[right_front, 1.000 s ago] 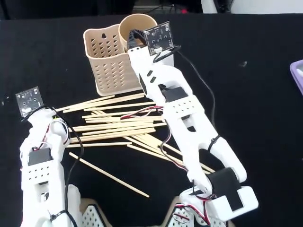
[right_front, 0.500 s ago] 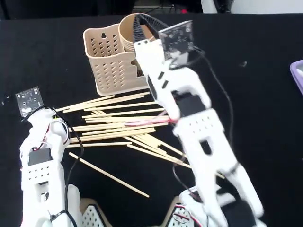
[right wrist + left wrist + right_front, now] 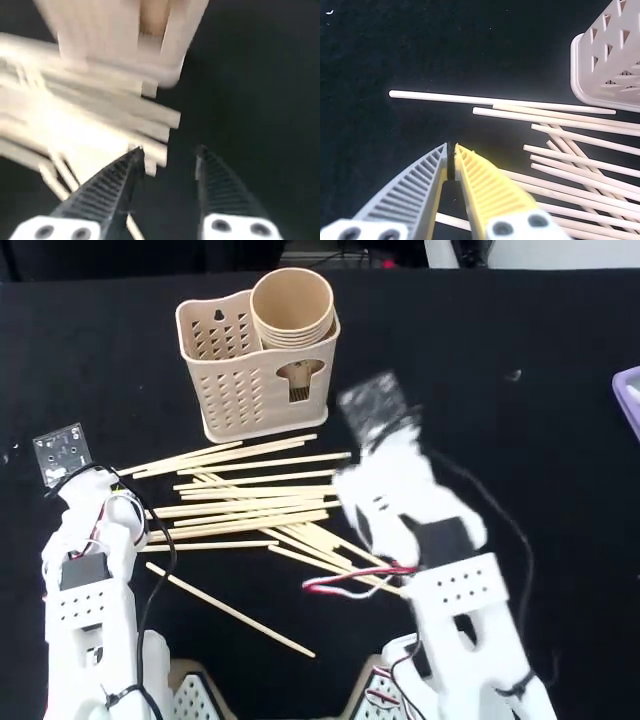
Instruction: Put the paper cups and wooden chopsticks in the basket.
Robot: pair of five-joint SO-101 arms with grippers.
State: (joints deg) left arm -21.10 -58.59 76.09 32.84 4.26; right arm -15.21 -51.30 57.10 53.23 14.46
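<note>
Where the high view looks down on the black table [image 3: 520, 320], the basket [image 3: 240, 390] stands in the upper middle of the frame, a little left of centre. A stack of paper cups [image 3: 291, 302] stands upright in its right-hand compartment. Below it, across the middle left, the wooden chopsticks [image 3: 240, 508] lie in a loose fan on the table, and one single chopstick [image 3: 230, 610] lies apart, slanting toward the lower centre. The left arm [image 3: 85, 580] sits at the lower left beside the pile's left ends, and the right arm [image 3: 440, 560] rises from the lower right over its right ends. A purple object [image 3: 630, 400] shows at the right edge. From the left wrist view, the left gripper [image 3: 451, 155] has its grey and yellow fingers pressed together with nothing between them, near several wooden chopsticks [image 3: 545, 112] and a corner of the basket [image 3: 607, 65]. From the right wrist view, the right gripper [image 3: 167, 160] holds its two black fingers apart and empty above the wooden chopsticks [image 3: 85, 115], with the basket [image 3: 120, 35] beyond them.
</note>
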